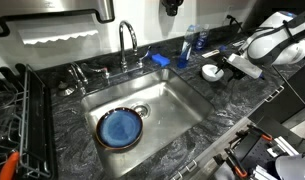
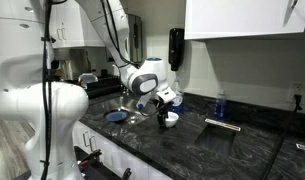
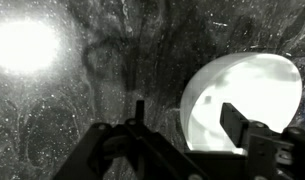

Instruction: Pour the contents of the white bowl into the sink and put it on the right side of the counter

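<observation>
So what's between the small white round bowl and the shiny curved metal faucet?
A small blue sponge-like thing, on the dark marbled stone counter, in an exterior view.

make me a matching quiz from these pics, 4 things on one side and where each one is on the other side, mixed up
Things:
1 blue plate
2 white bowl
3 faucet
4 dish rack

Places:
a on the counter, by the gripper
b inside the sink
c at the picture's edge, beside the sink
d rising behind the sink

Pairs: 1-b, 2-a, 3-d, 4-c
</observation>
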Controlling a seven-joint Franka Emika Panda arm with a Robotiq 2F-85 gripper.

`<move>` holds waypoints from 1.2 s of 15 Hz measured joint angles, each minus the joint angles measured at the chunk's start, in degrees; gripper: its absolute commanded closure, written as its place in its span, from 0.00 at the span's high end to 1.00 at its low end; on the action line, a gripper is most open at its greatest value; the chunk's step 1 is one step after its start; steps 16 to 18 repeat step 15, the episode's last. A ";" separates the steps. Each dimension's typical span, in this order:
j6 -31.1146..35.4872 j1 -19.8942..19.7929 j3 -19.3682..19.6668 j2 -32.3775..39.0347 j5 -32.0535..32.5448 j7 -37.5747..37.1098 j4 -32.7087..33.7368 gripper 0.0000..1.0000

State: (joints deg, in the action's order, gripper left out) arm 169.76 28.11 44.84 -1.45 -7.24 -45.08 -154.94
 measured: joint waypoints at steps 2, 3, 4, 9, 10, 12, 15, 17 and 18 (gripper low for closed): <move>0.03 -0.02 0.14 -0.04 1.52 -0.99 0.10 1.00; 0.03 -0.03 0.26 -0.07 2.40 -1.55 0.22 1.00; 0.03 -0.03 0.40 -0.17 3.23 -1.99 0.37 1.00; 0.01 -0.53 0.87 -2.76 9.65 -4.82 0.98 1.00; 0.00 -0.81 0.87 -3.52 11.47 -5.77 1.11 1.00; -0.01 -1.52 0.74 -5.24 15.16 -7.75 1.29 1.00; -0.08 -3.06 -0.07 -8.20 20.47 -10.75 1.31 1.00; -0.08 -3.06 -0.07 -8.20 20.47 -10.75 1.31 1.00; -0.08 -3.06 -0.07 -8.20 20.47 -10.75 1.31 1.00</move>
